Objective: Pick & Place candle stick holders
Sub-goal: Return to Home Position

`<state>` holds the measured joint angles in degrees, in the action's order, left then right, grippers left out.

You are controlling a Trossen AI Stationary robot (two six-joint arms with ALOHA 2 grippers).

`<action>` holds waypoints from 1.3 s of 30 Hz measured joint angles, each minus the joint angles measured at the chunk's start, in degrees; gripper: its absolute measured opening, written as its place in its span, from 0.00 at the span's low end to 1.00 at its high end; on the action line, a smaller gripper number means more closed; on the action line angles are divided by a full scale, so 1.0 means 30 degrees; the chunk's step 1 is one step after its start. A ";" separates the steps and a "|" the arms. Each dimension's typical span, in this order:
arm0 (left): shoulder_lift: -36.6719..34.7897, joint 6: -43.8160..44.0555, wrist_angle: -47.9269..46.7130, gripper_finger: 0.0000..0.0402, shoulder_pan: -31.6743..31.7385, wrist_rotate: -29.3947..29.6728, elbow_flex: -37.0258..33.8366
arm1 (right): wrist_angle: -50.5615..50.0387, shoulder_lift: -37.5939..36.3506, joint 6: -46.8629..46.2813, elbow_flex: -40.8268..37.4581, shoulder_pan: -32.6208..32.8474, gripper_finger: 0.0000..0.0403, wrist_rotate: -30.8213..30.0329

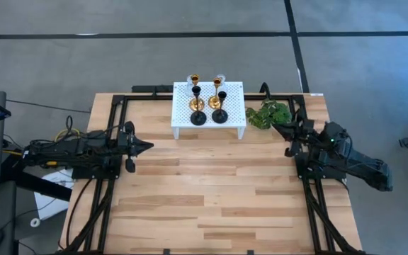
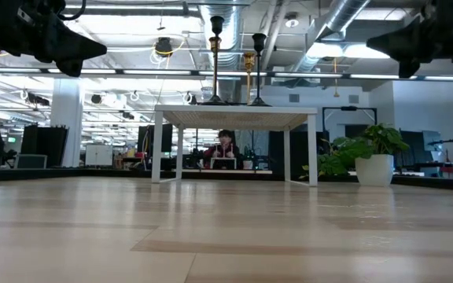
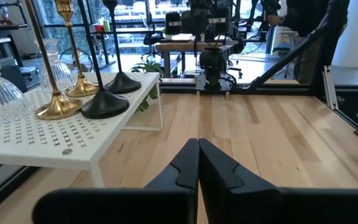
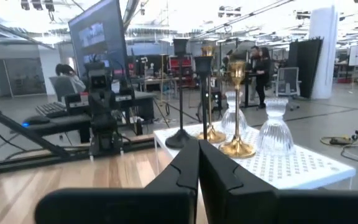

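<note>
Wooden table (image 1: 211, 191), white rack (image 1: 234, 106) top centre, gold and black candle stick holders (image 1: 198, 117) standing on it. Left gripper (image 1: 149, 146) mid-left, right gripper (image 1: 275, 128) mid-right, both pinched closed, well apart from the holders.

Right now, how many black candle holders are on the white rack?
2: left black holder and right black holder, side by side on the white rack. None seems hidden.

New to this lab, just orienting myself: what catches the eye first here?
A white perforated rack at the far edge of the table carries two gold candle holders and two black candle holders, clustered upright. The left pincer and right pincer are shut and empty, one at each side, with a plant beside the rack.
</note>
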<state>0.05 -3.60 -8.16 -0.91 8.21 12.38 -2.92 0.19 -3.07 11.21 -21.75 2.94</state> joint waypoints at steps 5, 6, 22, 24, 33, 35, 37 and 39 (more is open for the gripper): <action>0.0000 -0.0024 0.0000 0.01 0.0000 0.0042 0.0000 | 0.1510 0.0000 -0.0022 -0.1240 -0.0003 0.00 -0.0015; 0.0000 -0.0090 0.0000 0.01 0.0005 0.0041 0.0000 | 0.1660 0.0000 -0.0125 -0.1492 0.0003 0.00 -0.0020; 0.0000 0.0000 -0.0883 0.01 0.0007 0.0034 0.0000 | 0.1407 -0.0015 0.0659 -0.3586 0.0012 0.00 0.0066; 0.0000 0.0000 -0.1003 0.01 0.0006 0.0034 0.0000 | 0.1406 -0.0015 0.1206 -0.3586 0.0005 0.00 0.0066; 0.0000 -0.0036 -0.1962 0.01 0.0000 0.0026 0.0000 | 0.1405 -0.0015 0.1712 -0.3600 0.0005 0.00 0.0066; 0.0000 -0.0020 -0.2469 0.01 0.0004 0.0019 0.0000 | 0.1405 -0.0015 0.1720 -0.3600 0.0005 0.00 0.0066; 0.0000 0.0015 -0.2819 0.01 0.0007 -0.0024 0.0000 | 0.1405 -0.0015 0.1719 -0.3600 0.0005 0.00 0.0066; 0.0000 0.0014 -0.3162 0.02 0.0007 -0.0311 -0.0035 | 0.1405 -0.0015 0.1719 -0.3608 0.0005 0.00 0.0066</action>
<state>0.05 -3.55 -17.65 -0.89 7.28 12.28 1.30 0.14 2.09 0.38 -21.74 3.14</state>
